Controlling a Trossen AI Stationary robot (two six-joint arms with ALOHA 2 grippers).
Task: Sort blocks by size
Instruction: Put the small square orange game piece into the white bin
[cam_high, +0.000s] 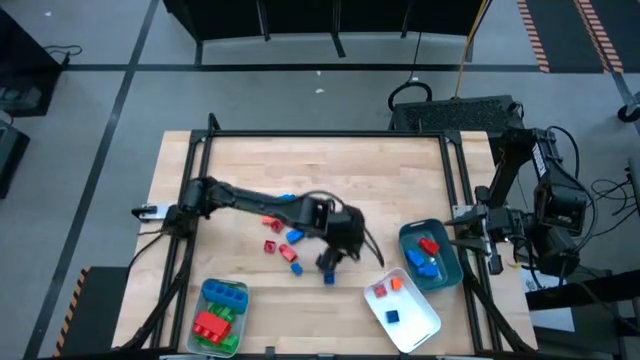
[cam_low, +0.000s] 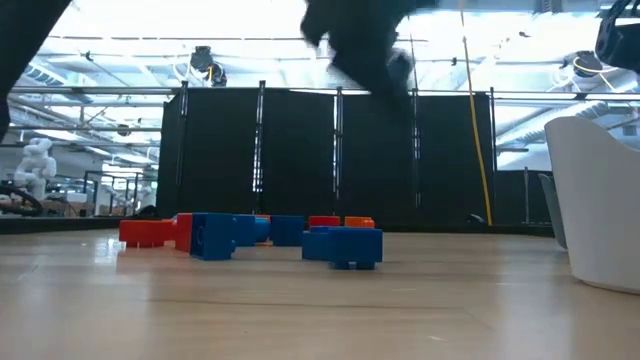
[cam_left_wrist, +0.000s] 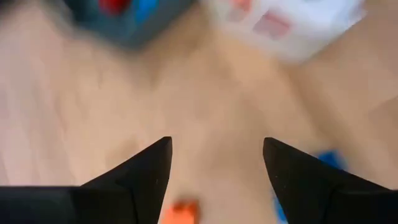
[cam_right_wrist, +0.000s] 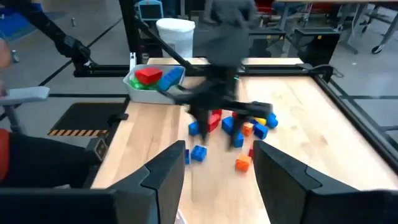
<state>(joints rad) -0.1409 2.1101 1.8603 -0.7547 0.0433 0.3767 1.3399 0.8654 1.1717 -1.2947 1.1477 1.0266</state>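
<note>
In the left wrist view you see motion blur throughout: the teal tray (cam_left_wrist: 127, 18) and white tray (cam_left_wrist: 292, 22) are smeared and cut by the picture's edge, and their contents cannot be told. An orange block (cam_left_wrist: 180, 213) and a blue block (cam_left_wrist: 329, 160) are partly cropped or hidden behind the fingers (cam_left_wrist: 149, 171). In the low view the left arm (cam_low: 365, 40) is a dark blur, cut off above.

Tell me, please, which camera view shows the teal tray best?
The high view: the whole teal tray shows from above, holding red and blue blocks, at the table's right edge. The left wrist view shows only a blurred corner. The low view shows only a sliver of it behind the white tray, and the right wrist view does not show it.
</note>
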